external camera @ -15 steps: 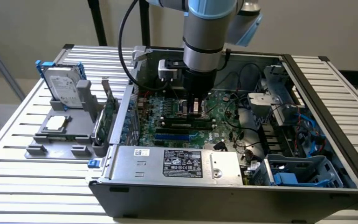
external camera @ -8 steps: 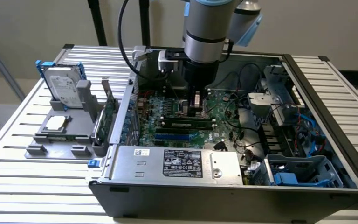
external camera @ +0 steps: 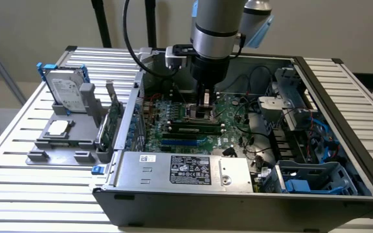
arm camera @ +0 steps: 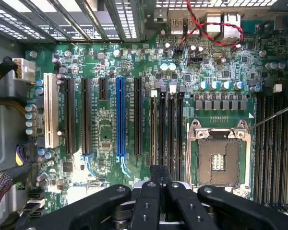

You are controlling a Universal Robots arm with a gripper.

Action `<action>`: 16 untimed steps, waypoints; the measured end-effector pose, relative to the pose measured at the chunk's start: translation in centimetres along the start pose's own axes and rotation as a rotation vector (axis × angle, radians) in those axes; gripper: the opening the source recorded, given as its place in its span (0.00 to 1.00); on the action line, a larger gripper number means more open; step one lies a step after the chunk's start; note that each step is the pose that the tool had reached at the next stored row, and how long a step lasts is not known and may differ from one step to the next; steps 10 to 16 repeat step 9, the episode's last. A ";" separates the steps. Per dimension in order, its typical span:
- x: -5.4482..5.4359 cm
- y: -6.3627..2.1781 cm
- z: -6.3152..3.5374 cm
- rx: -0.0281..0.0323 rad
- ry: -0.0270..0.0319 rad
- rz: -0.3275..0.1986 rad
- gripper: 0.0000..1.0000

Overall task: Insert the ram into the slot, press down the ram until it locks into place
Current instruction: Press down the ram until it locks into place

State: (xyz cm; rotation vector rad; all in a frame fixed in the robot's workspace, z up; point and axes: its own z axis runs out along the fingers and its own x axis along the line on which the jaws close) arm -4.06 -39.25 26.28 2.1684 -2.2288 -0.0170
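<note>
Slatted metal table [external camera: 18, 145], open computer case [external camera: 238, 194] on it, grey fixture tray [external camera: 63, 141] just beside the case

Open computer case [external camera: 342, 145] lies on the slatted table [external camera: 31, 194], motherboard [external camera: 193, 131] flat on its floor. Power supply [external camera: 186, 170] sits along the case's near wall; drive cage [external camera: 316, 179] in the near corner at the exterior view's right. Arm reaches down into the case — gripper [external camera: 207, 104] just above the memory slots beside the CPU socket [arm camera: 220, 160]. A ram [external camera: 196, 129] sits in a slot nearer the power supply than the socket. In the wrist view the socket lies between two banks of memory slots [arm camera: 167, 129] (second bank [arm camera: 273, 143] by the board edge). Outside the case, at the exterior view's left — holder tray [external camera: 63, 141] with a hard drive [external camera: 68, 94] standing upright at its far end.
</note>
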 end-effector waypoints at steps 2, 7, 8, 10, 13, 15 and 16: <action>0.0 0.00 -0.01 0.0000 0.0001 0.000 0.11; 0.0 0.00 0.00 -0.0001 0.0001 0.000 0.11; 0.0 0.00 0.00 -0.0001 0.0001 0.000 0.11; 0.0 0.00 -0.01 -0.0001 0.0001 0.000 0.11; 0.0 0.00 -0.01 -0.0001 0.0001 0.000 0.11; 0.0 0.00 -0.01 -0.0001 0.0001 0.000 0.11; 0.0 0.00 -0.01 -0.0001 0.0001 0.000 0.11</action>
